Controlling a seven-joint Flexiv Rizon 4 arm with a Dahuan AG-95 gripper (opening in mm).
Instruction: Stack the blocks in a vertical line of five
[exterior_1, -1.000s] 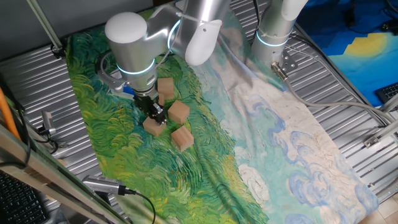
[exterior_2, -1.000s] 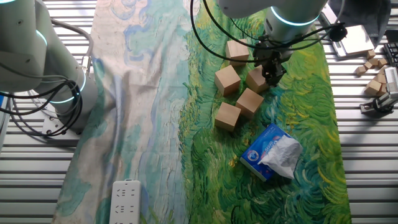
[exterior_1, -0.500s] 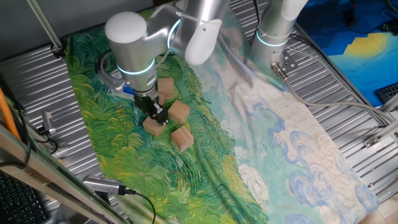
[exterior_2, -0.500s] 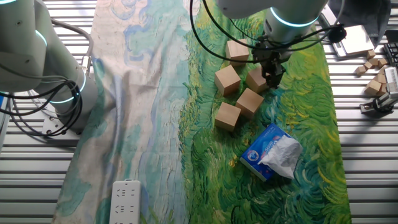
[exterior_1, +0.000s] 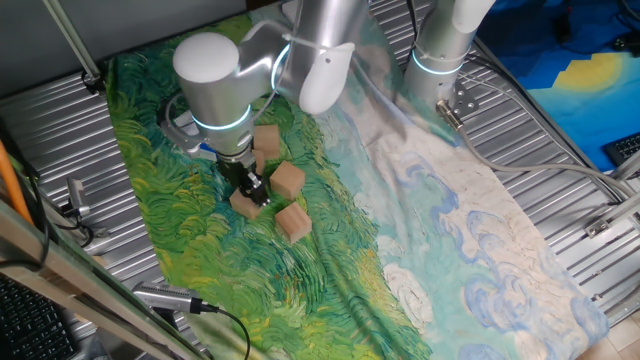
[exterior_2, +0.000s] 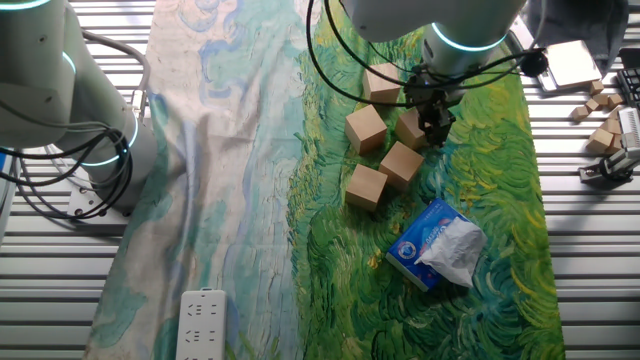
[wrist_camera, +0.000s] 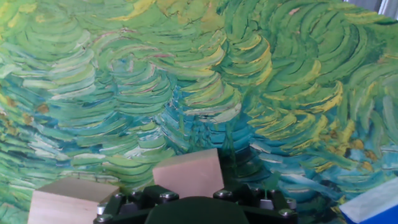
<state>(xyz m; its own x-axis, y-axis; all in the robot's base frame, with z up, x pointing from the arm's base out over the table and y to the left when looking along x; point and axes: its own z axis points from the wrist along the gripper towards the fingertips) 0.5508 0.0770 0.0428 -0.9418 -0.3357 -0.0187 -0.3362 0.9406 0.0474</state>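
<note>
Since the frame a second ago the arm's upper joint has swung a little toward 3 o'clock in one fixed view, while the gripper (exterior_1: 251, 186) has stayed low at the same block (exterior_1: 248, 203); the five blocks and the packet lie where they lay. In the other fixed view the gripper (exterior_2: 433, 125) hangs over the block (exterior_2: 411, 128) at the 3 o'clock side of the cluster, its fingers straddling it, but whether they are pressing it or merely beside it cannot be told. The hand view shows that block (wrist_camera: 188, 175) at 6 o'clock, right against the gripper body, with a second block (wrist_camera: 65, 199) at 8 o'clock. The other blocks sit separately on the cloth, none stacked: one (exterior_2: 381, 82) at 12 o'clock of the cluster, one (exterior_2: 366, 128) at 9 o'clock, one (exterior_2: 401, 163) near the middle and one (exterior_2: 366, 187) at 7 o'clock. The blue-and-white packet (exterior_2: 435, 244) lies at 5 o'clock of them, apart. All rests on a painted cloth (exterior_2: 250, 180), swirling green and yellow on the block side, pale blue and white on the far side, spread over a ribbed metal table (exterior_2: 580, 260). A white power strip (exterior_2: 201, 324) lies at the cloth's 7 o'clock edge, a second robot arm (exterior_2: 60, 90) stands at 9 o'clock, and loose small wooden pieces (exterior_2: 603, 120) sit at 3 o'clock.
</note>
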